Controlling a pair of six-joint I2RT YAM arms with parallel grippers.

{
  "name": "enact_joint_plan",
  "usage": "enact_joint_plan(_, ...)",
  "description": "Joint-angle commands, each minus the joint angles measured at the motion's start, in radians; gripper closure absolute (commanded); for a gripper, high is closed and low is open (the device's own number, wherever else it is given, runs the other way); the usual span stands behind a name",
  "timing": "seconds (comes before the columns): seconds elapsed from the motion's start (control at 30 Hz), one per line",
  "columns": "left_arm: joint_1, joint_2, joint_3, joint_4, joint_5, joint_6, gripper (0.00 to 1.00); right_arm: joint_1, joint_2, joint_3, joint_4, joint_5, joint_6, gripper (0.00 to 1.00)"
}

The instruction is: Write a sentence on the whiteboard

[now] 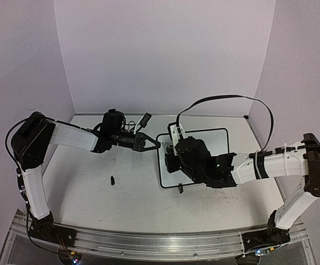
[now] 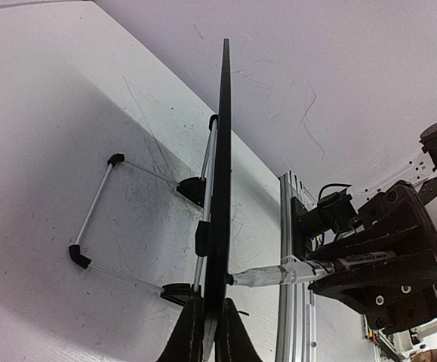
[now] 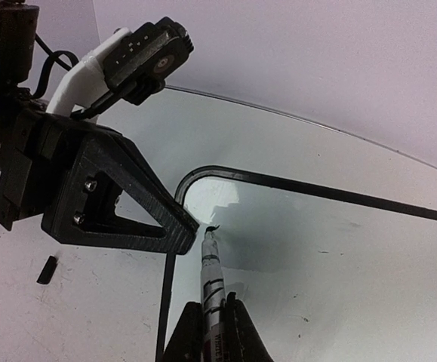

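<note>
The whiteboard [image 1: 215, 141], white with a thin black frame, is in the middle of the table, propped on its wire stand [image 2: 97, 219]. My left gripper [image 1: 155, 144] is shut on its left edge; in the left wrist view the board [image 2: 224, 151] is edge-on between my fingers [image 2: 209, 332]. My right gripper [image 1: 173, 157] is shut on a marker [image 3: 211, 279]. The marker tip touches the board [image 3: 339, 256] near its top left corner. Of the sentence, only one short black stroke [image 3: 213, 228] shows at the tip. The marker also shows in the left wrist view [image 2: 293, 273].
A small black marker cap [image 1: 112, 180] lies on the scuffed tabletop left of the board and also shows in the right wrist view [image 3: 47, 269]. An aluminium rail [image 1: 148, 243] runs along the near edge. Walls close the back and sides.
</note>
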Motion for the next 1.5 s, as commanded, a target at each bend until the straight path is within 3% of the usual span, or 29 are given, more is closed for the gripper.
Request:
enact_joint_plan(0.0, -0.009, -0.017, 0.0, 0.023, 0.019, -0.02, 1.0, -0.005, -0.011, -0.006, -0.006, -0.012, 0.021, 1.0)
enact_joint_plan(1.47, -0.008, -0.013, 0.001, 0.023, 0.021, -0.02, 1.0, 0.045, -0.077, -0.051, -0.039, -0.016, 0.11, 1.0)
